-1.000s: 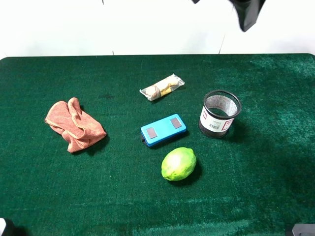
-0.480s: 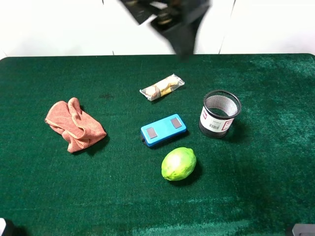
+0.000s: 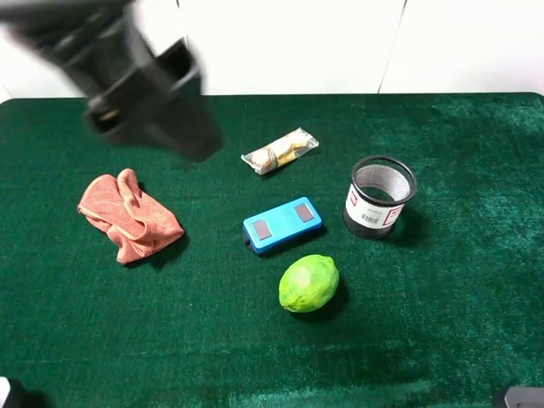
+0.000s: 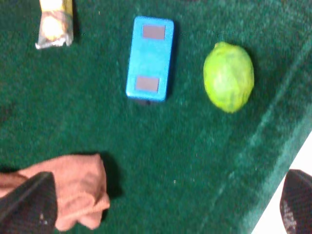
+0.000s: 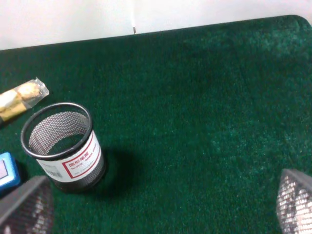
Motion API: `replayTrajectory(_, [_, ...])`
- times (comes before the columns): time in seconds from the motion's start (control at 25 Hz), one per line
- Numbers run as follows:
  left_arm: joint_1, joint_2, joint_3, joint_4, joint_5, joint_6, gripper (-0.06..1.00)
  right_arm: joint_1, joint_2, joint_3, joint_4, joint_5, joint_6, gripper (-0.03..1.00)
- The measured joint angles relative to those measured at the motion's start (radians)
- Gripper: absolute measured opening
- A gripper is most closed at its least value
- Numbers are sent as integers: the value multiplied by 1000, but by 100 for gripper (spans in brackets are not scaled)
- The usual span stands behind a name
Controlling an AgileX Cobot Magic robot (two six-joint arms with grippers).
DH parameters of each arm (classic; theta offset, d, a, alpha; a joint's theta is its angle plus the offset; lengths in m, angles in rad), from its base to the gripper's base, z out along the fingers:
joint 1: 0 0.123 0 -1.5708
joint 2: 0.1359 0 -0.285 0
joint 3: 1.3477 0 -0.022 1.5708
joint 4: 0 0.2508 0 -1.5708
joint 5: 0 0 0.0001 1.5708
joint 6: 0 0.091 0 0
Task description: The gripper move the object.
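The object, a black wire-mesh pen cup (image 3: 380, 197) with a white-and-red label, stands upright at the right of the green table; it also shows in the right wrist view (image 5: 62, 146). My left gripper (image 3: 149, 102) is a blurred black shape high over the table's back left, above the cloth, far from the cup. In the left wrist view my left gripper (image 4: 161, 209) is open and empty, with its fingertips (image 4: 29, 204) wide apart. My right gripper (image 5: 161, 204) is open and empty, short of the cup; it does not show in the exterior view.
A green lime (image 3: 308, 283) lies near the front middle, a blue box (image 3: 282, 224) just behind it, and a wrapped snack (image 3: 280, 150) further back. A crumpled orange cloth (image 3: 127, 217) lies at the left. The table's green felt (image 3: 459, 297) runs to a white wall behind.
The blurred black arm has swept from the top right, across the top middle, to the back left above the cloth. The objects on the table have not moved.
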Motion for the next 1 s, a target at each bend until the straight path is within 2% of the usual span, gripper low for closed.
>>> replayTrajectory(0.48, [0,-297,331,1,26,8,91,0,0,0,0,0,0,70])
replayTrajectory(0.76, [5,-465,431,18,88,-94,91,0,0,0,0,0,0,70])
replayTrajectory(0.88, [59,-540,475,22,88,-121,91,0,0,0,0,0,0,70])
replayTrajectory(1.0, [157,-612,513,20,89,-124,91,0,0,0,0,0,0,70])
